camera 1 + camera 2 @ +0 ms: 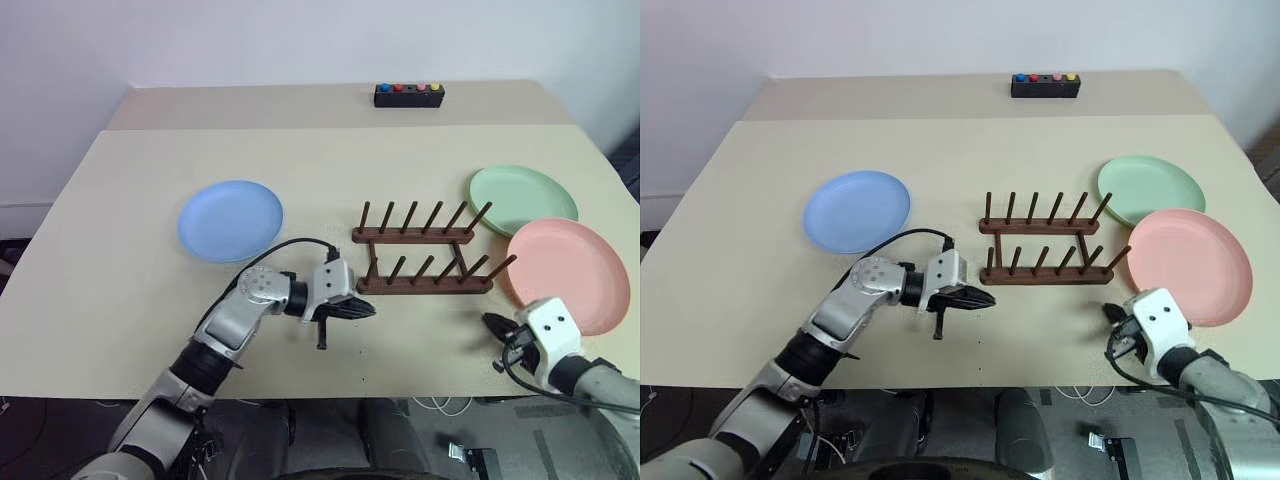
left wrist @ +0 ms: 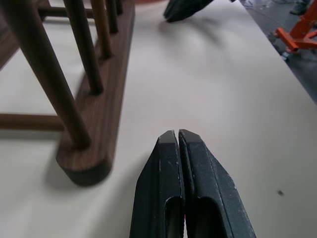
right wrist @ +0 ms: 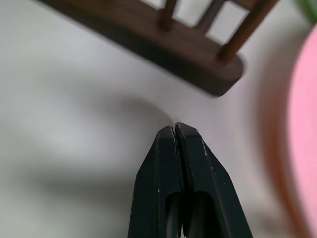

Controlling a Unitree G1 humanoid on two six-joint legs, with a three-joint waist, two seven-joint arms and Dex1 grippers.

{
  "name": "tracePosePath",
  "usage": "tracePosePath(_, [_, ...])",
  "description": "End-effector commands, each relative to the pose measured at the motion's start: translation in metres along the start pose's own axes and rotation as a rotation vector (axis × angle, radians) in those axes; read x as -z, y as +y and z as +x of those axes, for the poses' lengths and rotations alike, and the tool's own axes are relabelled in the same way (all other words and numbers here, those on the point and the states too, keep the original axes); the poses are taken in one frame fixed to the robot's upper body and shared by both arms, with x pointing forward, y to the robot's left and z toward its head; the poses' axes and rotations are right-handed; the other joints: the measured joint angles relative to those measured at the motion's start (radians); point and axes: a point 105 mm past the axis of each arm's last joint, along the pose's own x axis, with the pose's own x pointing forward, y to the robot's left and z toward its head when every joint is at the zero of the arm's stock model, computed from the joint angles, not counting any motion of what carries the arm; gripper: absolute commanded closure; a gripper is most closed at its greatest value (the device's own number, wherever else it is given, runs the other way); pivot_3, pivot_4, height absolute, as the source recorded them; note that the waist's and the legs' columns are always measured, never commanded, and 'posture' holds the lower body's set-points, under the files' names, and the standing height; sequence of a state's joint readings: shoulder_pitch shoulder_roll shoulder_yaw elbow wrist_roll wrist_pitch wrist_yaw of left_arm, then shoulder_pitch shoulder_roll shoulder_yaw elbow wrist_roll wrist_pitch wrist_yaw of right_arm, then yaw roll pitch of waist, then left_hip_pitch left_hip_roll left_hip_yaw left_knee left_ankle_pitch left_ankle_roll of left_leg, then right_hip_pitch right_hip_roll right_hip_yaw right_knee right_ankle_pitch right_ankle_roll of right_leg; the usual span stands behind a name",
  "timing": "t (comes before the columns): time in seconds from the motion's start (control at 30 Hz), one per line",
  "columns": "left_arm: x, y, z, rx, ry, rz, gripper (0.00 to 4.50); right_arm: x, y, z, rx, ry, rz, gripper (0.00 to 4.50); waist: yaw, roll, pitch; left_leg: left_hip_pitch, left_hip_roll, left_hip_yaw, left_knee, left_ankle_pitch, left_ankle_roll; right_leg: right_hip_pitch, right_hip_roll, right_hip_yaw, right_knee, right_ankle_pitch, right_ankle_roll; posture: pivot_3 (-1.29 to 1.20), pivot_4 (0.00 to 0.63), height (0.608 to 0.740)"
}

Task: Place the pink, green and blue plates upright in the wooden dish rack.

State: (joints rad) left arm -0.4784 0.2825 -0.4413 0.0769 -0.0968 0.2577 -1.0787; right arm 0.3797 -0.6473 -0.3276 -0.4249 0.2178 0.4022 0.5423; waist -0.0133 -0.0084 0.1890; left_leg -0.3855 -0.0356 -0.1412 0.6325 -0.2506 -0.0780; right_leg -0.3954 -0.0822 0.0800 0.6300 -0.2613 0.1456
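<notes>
Looking along the clenched, empty left gripper (image 2: 178, 136), the wrist view caught the rack's near rail end and the right gripper (image 3: 174, 128), likewise clenched on nothing. The head views showed three plates flat on the table (image 1: 120, 180): one blue plate (image 1: 231, 220) left of the wooden dish rack (image 1: 425, 250), one green plate (image 1: 523, 198) and one pink plate (image 1: 567, 273) right. One black button box (image 1: 408, 94) sat far.

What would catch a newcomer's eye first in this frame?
Three pastel plates lie flat on the beige table: the blue plate to the left of the dark wooden dish rack, the green plate and pink plate to its right, the pink one nearer the robot and overlapping the green one's edge. The rack holds no plate. Both black tools are shut on nothing, the left tool just in front of the rack, the right tool beside the pink plate.
</notes>
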Motion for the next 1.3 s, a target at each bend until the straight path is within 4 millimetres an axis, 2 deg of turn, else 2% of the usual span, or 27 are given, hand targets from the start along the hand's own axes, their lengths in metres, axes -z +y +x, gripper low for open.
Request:
tracePosePath(0.03, [-0.004, 0.006, 0.005, -0.03, -0.003, 0.017, 4.44, 0.0, -0.007, 0.007, 0.034, 0.0, -0.005, 4.5, 0.0, 0.0, 0.0, 0.0, 0.0, 0.0, 0.0, 0.0, 0.0, 0.0, 0.0, 0.0, 0.0, 0.0, 0.0, 0.0, 0.15, 0.74])
tracePosePath(0.23, [0.0, 0.016, 0.006, -0.094, 0.017, 0.037, 4.44, -0.008, -0.013, 0.022, 0.043, -0.023, -0.019, 4.5, -0.001, 0.0, 0.0, 0.0, 0.0, 0.0, 0.0, 0.0, 0.0, 0.0, 0.0, 0.0, 0.0, 0.0, 0.0, 0.0, 0.15, 0.74])
tracePosePath(0.57, [0.001, 0.034, 0.003, -0.205, 0.014, 0.039, 4.44, -0.021, -0.013, 0.033, 0.028, -0.057, -0.05, 4.5, -0.001, 0.0, 0.0, 0.0, 0.0, 0.0, 0.0, 0.0, 0.0, 0.0, 0.0, 0.0, 0.0, 0.0, 0.0, 0.0, 0.15, 0.74])
tracePosePath(0.93, [0.004, 0.054, 0.0, -0.283, 0.023, 0.059, 4.44, -0.036, -0.017, 0.056, 0.04, -0.094, -0.066, 4.5, -0.002, 0.0, 0.0, 0.001, 0.0, 0.0, 0.0, 0.0, 0.0, 0.0, 0.0, 0.0, 0.0, 0.0, 0.0, 0.0, 0.15, 0.74])
tracePosePath(1.3, [0.006, 0.067, -0.003, -0.333, 0.025, 0.063, 4.44, -0.046, -0.024, 0.066, 0.061, -0.126, -0.085, 4.5, -0.002, 0.0, 0.0, 0.001, 0.0, 0.0, 0.0, 0.0, 0.0, 0.0, 0.0, 0.0, 0.0, 0.001, 0.0, 0.0, 0.15, 0.74])
